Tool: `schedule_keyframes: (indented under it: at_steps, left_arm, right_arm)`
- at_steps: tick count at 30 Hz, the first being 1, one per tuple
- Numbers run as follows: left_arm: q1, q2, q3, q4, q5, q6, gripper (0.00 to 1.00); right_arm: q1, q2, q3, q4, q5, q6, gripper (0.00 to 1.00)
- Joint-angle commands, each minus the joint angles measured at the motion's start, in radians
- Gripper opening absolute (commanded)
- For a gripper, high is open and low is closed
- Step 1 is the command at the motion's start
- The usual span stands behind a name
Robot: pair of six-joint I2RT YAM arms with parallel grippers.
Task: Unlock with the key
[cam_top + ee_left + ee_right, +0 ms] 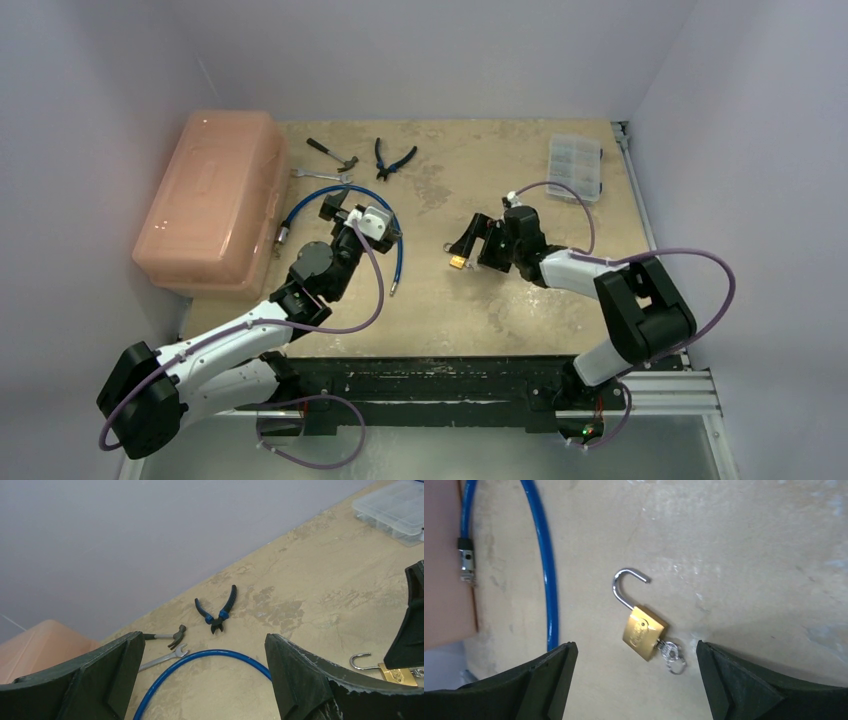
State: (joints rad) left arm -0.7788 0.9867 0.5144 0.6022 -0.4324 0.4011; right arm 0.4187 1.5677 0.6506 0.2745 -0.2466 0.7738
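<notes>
Findings from the overhead view: we are seeing the right gripper [478, 245] hanging just over the brass padlock [458, 262], which is lying mid-table, to the right of the blue cable [340, 192]. The left gripper [340, 213] is hovering over the cable's loop, near the pink storage box [205, 200] and well apart from the padlock.

Left wrist view: we are noting both fingers spread wide with nothing between them. Beyond them the pliers [217, 615], the hammer [170, 636] and the wrench [167, 657] are lying untouched toward the far side. At the lower right edge the padlock is showing with its hoop lifted, and one dark finger of the right gripper is standing over it.

Right wrist view: we are recording the jaws standing fully apart and gripping nothing, with the padlock lying on the table below the gap. The shackle [624, 587] is standing swung out, one leg free of the body. The key [667, 651] is sitting in the keyway at the body's bottom end, its ring resting on the table just beside.

We are judging the unlocking itself as accomplished. Little is remaining beyond drawing the arms clear.
</notes>
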Motion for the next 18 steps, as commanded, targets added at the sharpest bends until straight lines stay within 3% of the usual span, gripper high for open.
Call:
schedule_keyframes:
  at_steps: [1, 18]
  left_arm:
    - [0.006, 0.000, 0.042, 0.021, -0.012, -0.025, 0.99]
    - [0.007, -0.015, 0.033, 0.045, -0.043, -0.043, 0.99]
  right_arm:
    - [-0.003, -0.087, 0.034, -0.175, 0.142, -0.103, 0.99]
    - [-0.001, -0.565, 0.121, -0.426, 0.350, -0.306, 0.99]
